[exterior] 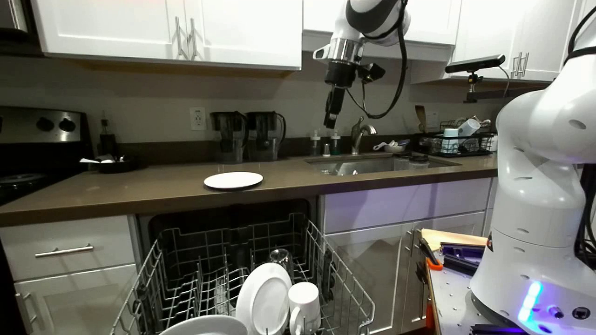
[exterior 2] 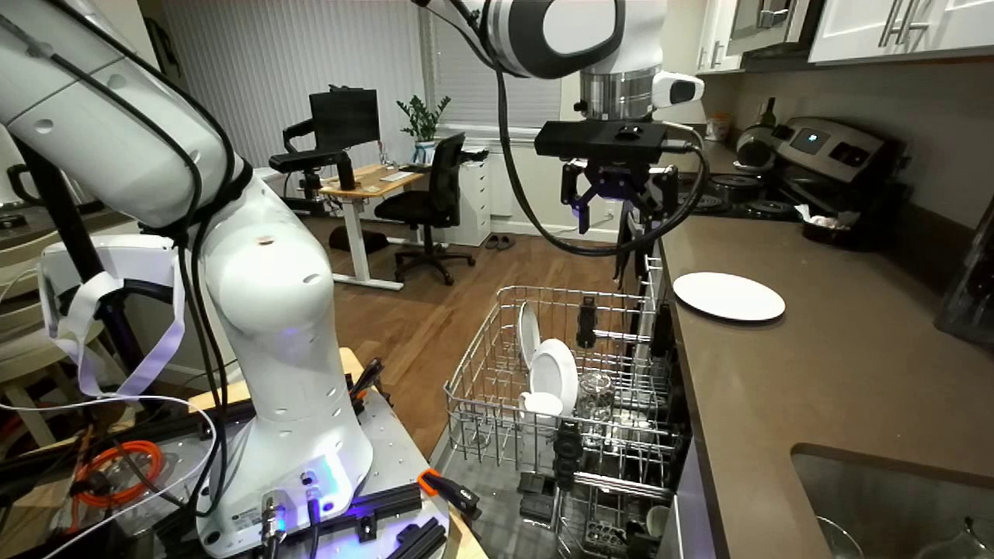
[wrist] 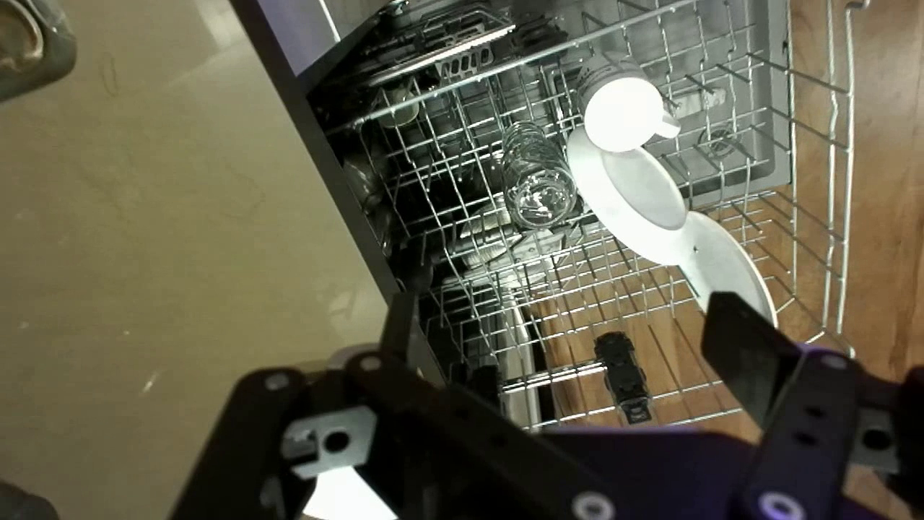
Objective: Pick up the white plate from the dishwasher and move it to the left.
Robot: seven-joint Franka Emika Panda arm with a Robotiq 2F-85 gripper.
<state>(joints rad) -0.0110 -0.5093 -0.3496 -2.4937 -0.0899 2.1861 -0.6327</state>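
Brown kitchen counter (exterior 2: 839, 388), wood floor (exterior 2: 435, 318), white plate (exterior: 263, 300) tilted in the dishwasher (exterior: 195, 218), gripper (wrist: 561, 316) spread wide

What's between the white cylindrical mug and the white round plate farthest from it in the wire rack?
A rimmed round white plate sits between the mug and that farther plate, clearest in the wrist view.

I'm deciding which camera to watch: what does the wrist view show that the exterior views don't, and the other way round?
Only the wrist view: a close-up of the gripper, fingers apart, and a steep downward look into the dishwasher rack.

Only the exterior views: the robot base, stove and upper cabinets.

Shared: the counter, white mug and rimmed white plate beside it.
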